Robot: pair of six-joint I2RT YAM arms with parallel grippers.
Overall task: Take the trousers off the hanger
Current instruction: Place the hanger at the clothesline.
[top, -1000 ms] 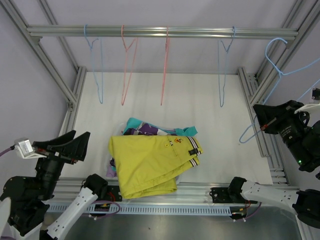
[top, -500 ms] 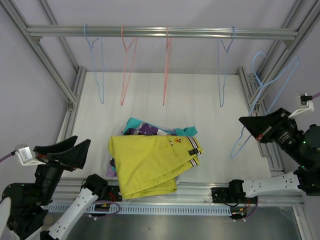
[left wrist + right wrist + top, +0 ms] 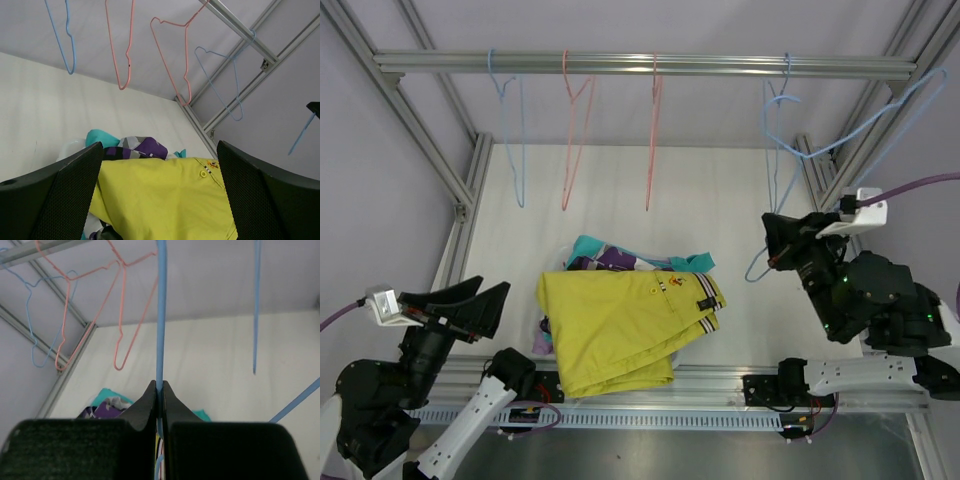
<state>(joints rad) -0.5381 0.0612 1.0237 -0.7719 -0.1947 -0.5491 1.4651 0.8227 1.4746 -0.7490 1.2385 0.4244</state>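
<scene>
Light is even and diffuse, all three views bright. In the overhead view the table reads near-white, with only a faint, soft-edged shadow at the lower left of the mustard yellow trousers, which are crisp and saturated.

Left wrist view is sharp. The fingers of the left gripper are near-black in the lower corners, mesh still readable.

Right wrist view is softer. The right gripper is underexposed and grainy along the bottom edge, while the blue hanger is clear.

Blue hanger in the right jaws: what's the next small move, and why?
Probably raise the right gripper toward the rail so the blue hanger can be hooked back on. Its jaws are shut on the bare wire, and the trousers lie piled on the table, so nothing is left to strip.
</scene>
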